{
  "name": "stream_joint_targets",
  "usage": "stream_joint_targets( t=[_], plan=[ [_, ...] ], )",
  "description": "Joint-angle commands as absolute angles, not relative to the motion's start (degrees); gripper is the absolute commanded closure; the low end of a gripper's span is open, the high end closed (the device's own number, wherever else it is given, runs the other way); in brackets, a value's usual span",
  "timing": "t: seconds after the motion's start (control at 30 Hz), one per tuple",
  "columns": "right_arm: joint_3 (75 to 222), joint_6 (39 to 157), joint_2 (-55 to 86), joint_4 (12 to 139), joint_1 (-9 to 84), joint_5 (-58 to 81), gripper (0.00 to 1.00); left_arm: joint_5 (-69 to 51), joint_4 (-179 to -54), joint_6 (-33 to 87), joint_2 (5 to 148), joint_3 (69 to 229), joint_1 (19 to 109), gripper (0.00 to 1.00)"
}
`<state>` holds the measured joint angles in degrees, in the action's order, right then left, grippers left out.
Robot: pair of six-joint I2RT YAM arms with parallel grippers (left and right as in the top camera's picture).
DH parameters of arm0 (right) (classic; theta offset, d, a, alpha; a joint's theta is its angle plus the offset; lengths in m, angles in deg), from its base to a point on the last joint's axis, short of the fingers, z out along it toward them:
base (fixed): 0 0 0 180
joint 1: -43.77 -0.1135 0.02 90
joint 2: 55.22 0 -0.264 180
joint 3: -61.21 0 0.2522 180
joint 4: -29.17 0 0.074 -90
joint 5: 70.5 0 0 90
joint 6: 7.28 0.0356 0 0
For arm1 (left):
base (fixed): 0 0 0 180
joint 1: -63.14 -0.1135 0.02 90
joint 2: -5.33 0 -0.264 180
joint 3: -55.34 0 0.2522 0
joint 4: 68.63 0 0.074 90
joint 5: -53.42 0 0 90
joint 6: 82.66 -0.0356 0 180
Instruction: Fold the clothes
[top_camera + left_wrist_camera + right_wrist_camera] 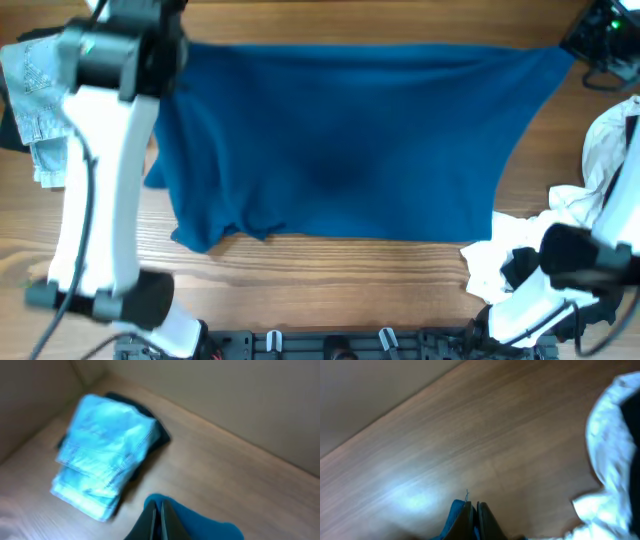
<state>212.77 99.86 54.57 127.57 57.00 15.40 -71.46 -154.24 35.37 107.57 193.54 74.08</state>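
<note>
Because each end effector is pinched onto a far corner of the cloth, the coming move turns on where the rest of the garment lies from those 2 grips. The left end effector [160, 519] has its fingers pressed together with blue fabric bunched around the tips. The right end effector [472, 516] is likewise closed, with a sliver of blue caught at its left finger, so I judge both clamped on the dark blue shirt [350, 140]. From the grips the shirt runs back toward the robot. Its far edge is drawn straight between the 2 corners, its long axis lies left to right across the desk [340, 275], and its loose hem lies on the robot's side, rumpled at the left. Neither arm is nearer the whole, since each holds 1 corner. The fold would therefore call for both to travel together toward the robot, carrying the taut edge over the hem. Whether the shirt's body rests flat or hangs partly lifted I cannot tell. Further out, the folded pale denim [100, 455] sits on a black piece [161, 435] just beyond the left corner. A heap of white garment [615, 445] lies near the hem's right end, where a dragged edge could catch it.
</note>
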Motion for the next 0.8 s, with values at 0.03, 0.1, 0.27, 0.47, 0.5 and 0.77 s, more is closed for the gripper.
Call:
stream_joint_targets(
  t=[0.03, 0.1, 0.27, 0.47, 0.5, 0.77],
  plan=[
    [213.10, 94.46, 60.06, 120.81, 57.55, 12.97, 0.96, -66.32, -144.45, 26.32, 114.17, 193.94, 71.00, 0.96],
    [213.10, 92.52, 62.33, 117.78, 57.55, 12.36, 0.96, -64.11, -140.10, 23.81, 116.77, 193.94, 69.82, 0.96],
    [213.10, 89.96, 68.54, 112.97, 57.55, 9.98, 0.96, -56.68, -133.89, 23.59, 123.22, 193.94, 66.02, 0.96],
    [213.10, 88.12, 76.41, 109.67, 57.44, 9.26, 0.96, -50.08, -132.60, 24.25, 132.00, 193.94, 63.98, 0.96],
    [213.10, 87.18, 77.74, 108.66, 57.27, 9.24, 0.96, -50.08, -131.99, 24.25, 133.60, 193.94, 64.05, 0.96],
    [213.10, 82.68, 79.45, 94.45, 54.01, 10.98, 0.96, -49.82, -120.12, 24.27, 135.46, 193.94, 64.27, 0.96]
  ],
)
